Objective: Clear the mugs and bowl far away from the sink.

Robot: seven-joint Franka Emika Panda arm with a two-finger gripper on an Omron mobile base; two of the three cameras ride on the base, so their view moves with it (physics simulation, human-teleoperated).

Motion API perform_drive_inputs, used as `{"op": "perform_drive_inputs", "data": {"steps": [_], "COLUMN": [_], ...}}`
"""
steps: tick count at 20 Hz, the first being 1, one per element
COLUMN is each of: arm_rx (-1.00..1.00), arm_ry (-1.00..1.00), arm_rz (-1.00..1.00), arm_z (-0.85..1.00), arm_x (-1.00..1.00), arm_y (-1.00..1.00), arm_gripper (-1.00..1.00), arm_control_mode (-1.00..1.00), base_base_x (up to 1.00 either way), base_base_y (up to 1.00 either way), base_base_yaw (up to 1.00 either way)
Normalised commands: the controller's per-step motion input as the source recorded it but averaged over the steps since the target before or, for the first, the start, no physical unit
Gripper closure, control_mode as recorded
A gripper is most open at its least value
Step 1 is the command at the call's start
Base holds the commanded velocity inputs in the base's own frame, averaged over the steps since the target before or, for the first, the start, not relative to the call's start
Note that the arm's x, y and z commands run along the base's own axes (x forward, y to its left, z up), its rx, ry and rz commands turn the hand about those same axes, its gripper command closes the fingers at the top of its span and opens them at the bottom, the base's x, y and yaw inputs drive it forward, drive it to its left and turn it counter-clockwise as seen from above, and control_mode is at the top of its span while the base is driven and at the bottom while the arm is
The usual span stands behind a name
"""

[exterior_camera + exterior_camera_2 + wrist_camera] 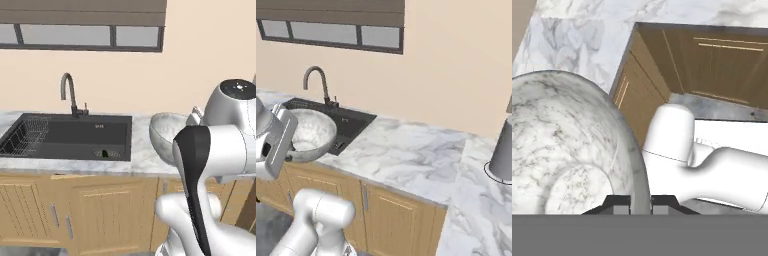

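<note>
Jaws closed on the bowl (572, 150) rim, one finger each side of the wall. Bowl held up off the tabletop (406, 155), just right of the sink (70, 135); open tabletop lies further right, away from sink.

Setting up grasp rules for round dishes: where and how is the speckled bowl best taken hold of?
By its thin rim, as the gripper has it now: one finger inside the bowl, one outside. The body is too wide to span, so come at the wall's edge.

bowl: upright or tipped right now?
Tipped. The bowl shows its inside sideways toward the right base camera, its rim pinched in the gripper.
</note>
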Motion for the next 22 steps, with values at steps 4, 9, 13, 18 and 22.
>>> {"op": "perform_drive_inputs", "data": {"steps": [4, 9, 13, 18, 22], "arm_rx": [0.00, 0.00, 0.00, 0.00, 0.00], "arm_ry": [0.00, 0.00, 0.00, 0.00, 0.00], "arm_rz": [0.00, 0.00, 0.00, 0.00, 0.00], "arm_z": [0.00, 0.00, 0.00, 0.00, 0.00], "arm_x": [0.00, 0.00, 0.00, 0.00, 0.00], "arm_y": [0.00, 0.00, 0.00, 0.00, 0.00], "arm_gripper": [1.00, 1.00, 1.00, 1.00, 1.00], "arm_control_mode": [1.00, 1.00, 1.00, 1.00, 1.00], "base_base_x": [0.04, 0.05, 0.07, 0.09, 0.19], "base_base_y": [0.03, 0.01, 0.00, 0.07, 0.39], "base_base_yaw": [0.92, 0.94, 0.93, 0.90, 0.84]}}
